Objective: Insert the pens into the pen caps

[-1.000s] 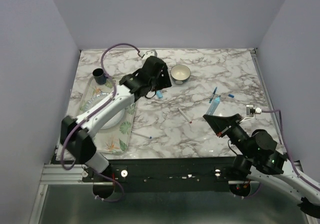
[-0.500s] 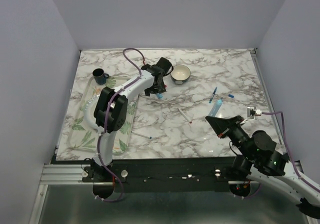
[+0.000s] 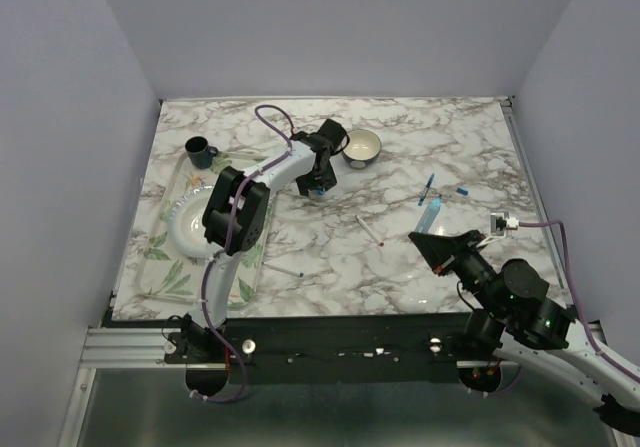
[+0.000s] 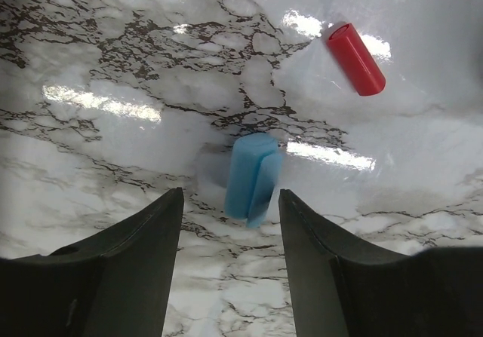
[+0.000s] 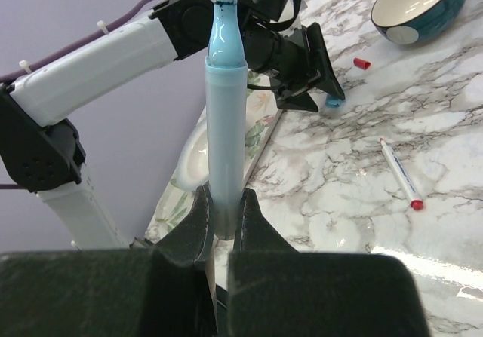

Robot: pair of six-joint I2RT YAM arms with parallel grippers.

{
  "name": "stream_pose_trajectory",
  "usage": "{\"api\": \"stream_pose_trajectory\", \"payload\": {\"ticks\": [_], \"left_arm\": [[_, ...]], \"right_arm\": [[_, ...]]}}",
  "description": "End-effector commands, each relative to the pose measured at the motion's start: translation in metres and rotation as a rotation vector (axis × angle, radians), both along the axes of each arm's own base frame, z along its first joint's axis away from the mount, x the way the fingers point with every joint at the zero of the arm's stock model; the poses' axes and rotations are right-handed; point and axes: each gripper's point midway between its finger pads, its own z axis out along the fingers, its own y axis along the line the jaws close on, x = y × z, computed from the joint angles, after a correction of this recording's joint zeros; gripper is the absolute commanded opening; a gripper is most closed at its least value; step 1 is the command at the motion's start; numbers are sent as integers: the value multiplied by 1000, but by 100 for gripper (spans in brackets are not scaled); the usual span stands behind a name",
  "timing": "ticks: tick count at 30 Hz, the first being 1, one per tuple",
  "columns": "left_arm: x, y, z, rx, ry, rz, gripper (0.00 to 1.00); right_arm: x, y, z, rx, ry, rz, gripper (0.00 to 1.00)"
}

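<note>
My left arm reaches far out toward the middle, its end effector tipped down low over the tabletop, fingers spread apart. My right arm sits folded at the near right, end effector raised, pinched tight on the marker.

light-blue cap lying flat, red cap near

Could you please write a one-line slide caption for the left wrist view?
Left claw open over a light blue pen cap on the marble table, with a red cap lying beyond.
</note>
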Motion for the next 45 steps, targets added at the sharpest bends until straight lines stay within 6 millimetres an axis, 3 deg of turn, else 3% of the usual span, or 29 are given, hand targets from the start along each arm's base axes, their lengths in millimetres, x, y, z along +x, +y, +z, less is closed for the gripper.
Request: {"api": "stream_pose_trajectory", "payload": {"ticks": [1, 5, 10, 19, 24, 25, 26, 28, 31, 32, 34, 35, 37, 38, 39, 40, 41, 42, 43, 44, 45], "left_arm": [[8, 4, -2, 13, -10, 59, 61], [4, 9, -17, 40, 22, 68, 57], [4, 13, -22, 62, 21, 37, 51], [11, 36, -32, 102, 27, 25, 47], [7, 37, -34, 102, 40, -16, 29], [7, 38, -34, 100, 41, -20, 23], [7, 36, -28, 87, 35, -27, 11], [3, 36, -22, 80, 33, -39, 0], [-3, 33, 6, 37, 5, -67, 0], [-1, 28, 34, -7, -55, -79, 0], [-18, 20, 48, -80, -64, -119, 0], [-19, 13, 85, -150, -155, -146, 0], [-42, -2, 103, -236, -172, -217, 0], [-48, -8, 139, -292, -262, -249, 0], [-63, -14, 144, -305, -270, -277, 0], [-71, -17, 154, -320, -294, -288, 0], [-79, -17, 181, -357, -360, -303, 0], [-87, -17, 183, -378, -363, -303, 0], [-97, -21, 190, -415, -369, -326, 0], [-106, -22, 214, -475, -426, -344, 0], [-115, -20, 209, -499, -417, -343, 0]], "right_arm": [[-2, 0, -6, -25, 0, 10, 1], [1, -4, -10, -38, 17, -16, 1], [0, -7, -12, -40, 35, -25, 1], [1, -2, -12, -47, 42, -11, 1], [-2, 8, -15, -64, 38, 31, 1], [-2, 10, -16, -71, 35, 44, 1], [-3, 12, -18, -82, 40, 53, 1], [-5, 16, -22, -94, 58, 76, 1], [-12, 27, -27, -121, 71, 141, 1], [-14, 30, -26, -131, 69, 167, 1], [-23, 46, -30, -171, 70, 262, 1], [-26, 54, -31, -183, 67, 302, 1], [-32, 73, -38, -207, 75, 395, 1], [-31, 79, -40, -207, 87, 407, 1], [-31, 87, -35, -177, 87, 423, 1], [-25, 96, -47, -203, 128, 424, 1], [-24, 103, -48, -196, 135, 434, 1], [-24, 110, -50, -196, 143, 452, 1], [-19, 118, -39, -165, 124, 450, 1], [-17, 126, -50, -190, 153, 458, 1], [-16, 130, -50, -196, 154, 462, 1]]}}
